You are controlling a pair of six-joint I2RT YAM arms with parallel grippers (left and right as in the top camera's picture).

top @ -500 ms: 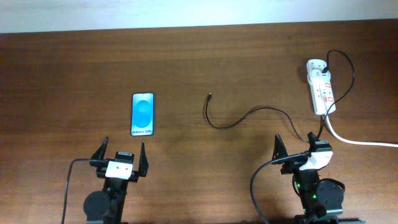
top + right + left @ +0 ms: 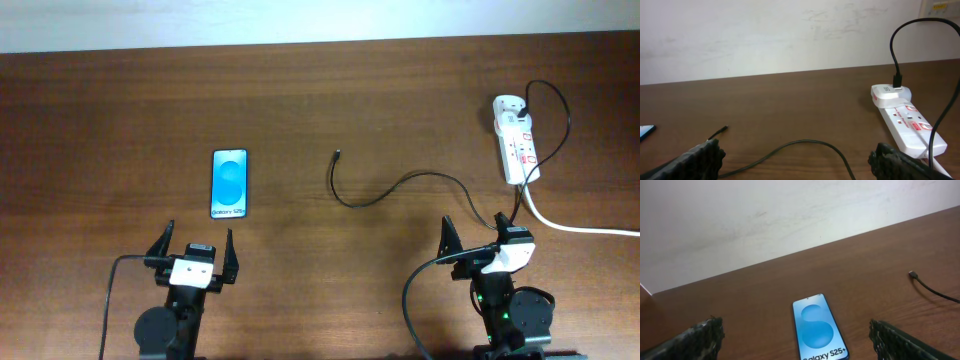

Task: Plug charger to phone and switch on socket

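Lying screen-up on the desk [image 2: 120,110], the phone [image 2: 229,184] is found beyond the left hand [image 2: 199,238], spread wide and empty. The right hand [image 2: 472,228] is likewise open, empty. The charger [image 2: 400,182] is trailed left from the far-right socket [image 2: 516,140], tip apart from the phone.

We see even, fairly bright light with only soft, faint shadows on the brown tabletop [image 2: 300,100]. Ahead of the left tool [image 2: 200,231] the phone [image 2: 229,184] screen glows vivid blue without glare. In both wrist views the fingers [image 2: 700,337] at the lower corners are dark and blurred; the wall [image 2: 740,220] beyond looks slightly washed out.
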